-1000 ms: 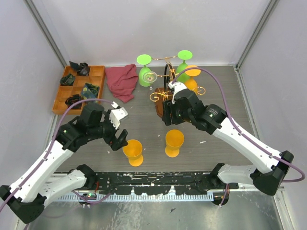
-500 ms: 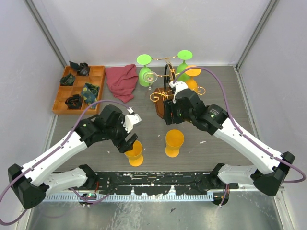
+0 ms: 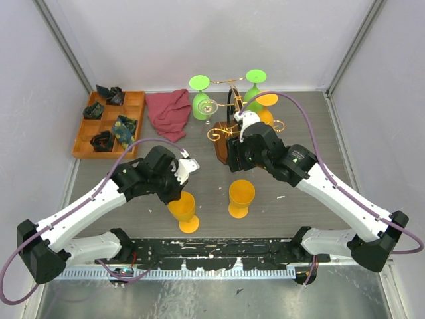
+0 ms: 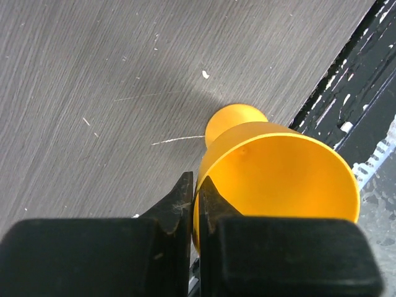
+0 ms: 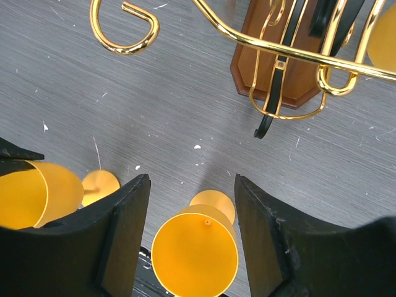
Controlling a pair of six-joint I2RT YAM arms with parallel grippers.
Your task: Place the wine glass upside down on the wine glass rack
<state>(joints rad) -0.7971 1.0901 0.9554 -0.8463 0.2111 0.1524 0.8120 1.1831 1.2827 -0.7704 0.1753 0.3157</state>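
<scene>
Two orange wine glasses stand upright near the table's front edge. My left gripper is shut on the rim of the left wine glass; in the left wrist view its jaws pinch the wall of that glass, one finger inside, one outside. The right gripper hangs open above the second orange glass without touching it. The wine glass rack, gold wire on a brown base, stands behind, with green glasses and an orange one hanging on it upside down.
An orange-brown compartmented tray with dark small items sits at the back left. A red cloth lies beside it. A black strip runs along the near edge. White walls close in the table.
The left arm swung right to the left orange glass and its jaws closed on the rim. The right arm has not moved.
</scene>
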